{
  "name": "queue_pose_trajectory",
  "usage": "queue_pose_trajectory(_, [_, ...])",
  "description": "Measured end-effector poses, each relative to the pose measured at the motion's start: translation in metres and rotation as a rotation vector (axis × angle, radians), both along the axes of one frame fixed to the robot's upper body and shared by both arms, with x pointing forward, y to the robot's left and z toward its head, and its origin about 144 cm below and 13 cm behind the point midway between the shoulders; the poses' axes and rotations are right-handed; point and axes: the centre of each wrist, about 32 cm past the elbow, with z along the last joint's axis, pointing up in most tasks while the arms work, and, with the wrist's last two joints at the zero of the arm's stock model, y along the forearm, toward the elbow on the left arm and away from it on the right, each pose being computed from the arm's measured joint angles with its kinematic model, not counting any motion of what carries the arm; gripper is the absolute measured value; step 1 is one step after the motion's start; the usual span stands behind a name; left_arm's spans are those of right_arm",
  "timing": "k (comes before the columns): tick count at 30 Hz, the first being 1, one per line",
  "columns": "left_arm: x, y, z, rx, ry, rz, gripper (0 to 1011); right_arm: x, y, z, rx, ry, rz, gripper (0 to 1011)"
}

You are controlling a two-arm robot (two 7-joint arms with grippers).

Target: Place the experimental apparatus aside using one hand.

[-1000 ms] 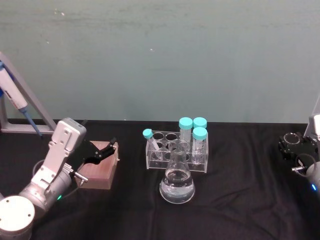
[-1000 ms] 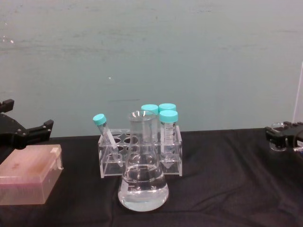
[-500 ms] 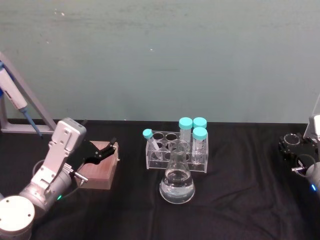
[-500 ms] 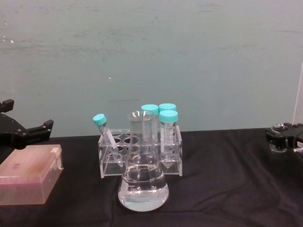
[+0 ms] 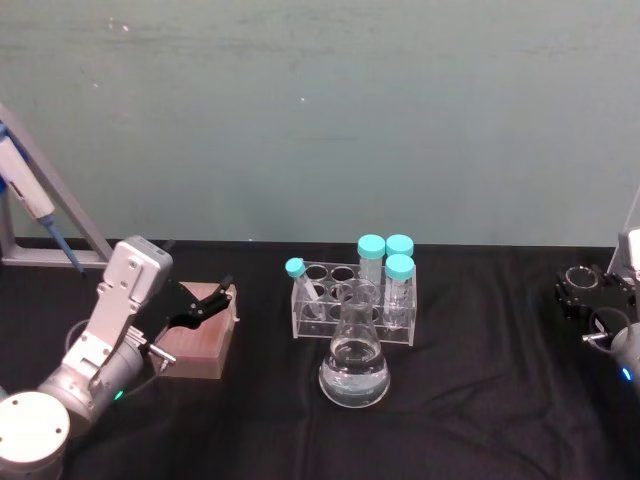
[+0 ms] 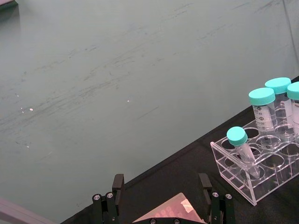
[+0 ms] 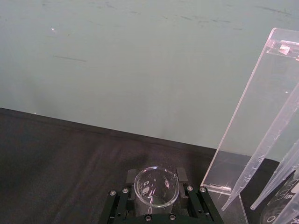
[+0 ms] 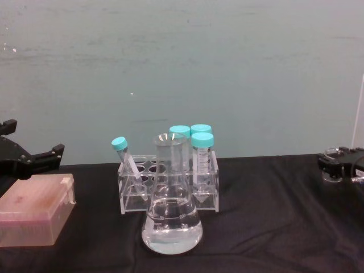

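1. Right now our right gripper [image 7: 156, 178] is clenched on the small glass beaker [image 7: 156, 191] at the far right of the table [image 5: 480, 400], just beside the tall clear acrylic stand [image 7: 254, 116].
2. Our left gripper [image 5: 220, 296] hangs on the left with its jaws spread, above a pinkish box [image 5: 195, 350].
3. Between the two arms, the conical flask [image 5: 354, 368] of clear liquid stands just in front of a clear rack [image 5: 322, 310] holding teal-capped tubes [image 5: 371, 247].
4. We cannot tell whether the beaker touches the black cloth.

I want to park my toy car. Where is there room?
The biggest bare cloth lies between the conical flask and the right tool holding the beaker. A narrower gap sits between the pink box under the left tool and tube rack. The middle is crowded.
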Motion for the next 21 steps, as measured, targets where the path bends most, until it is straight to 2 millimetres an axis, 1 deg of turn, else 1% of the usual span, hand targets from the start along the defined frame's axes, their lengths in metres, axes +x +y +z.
queue_pose_trajectory(21, [0.0, 0.0, 0.0, 0.0, 0.0, 0.0, 1000, -0.0005, -0.0001, -0.0002, -0.002, 0.002, -0.004, 507])
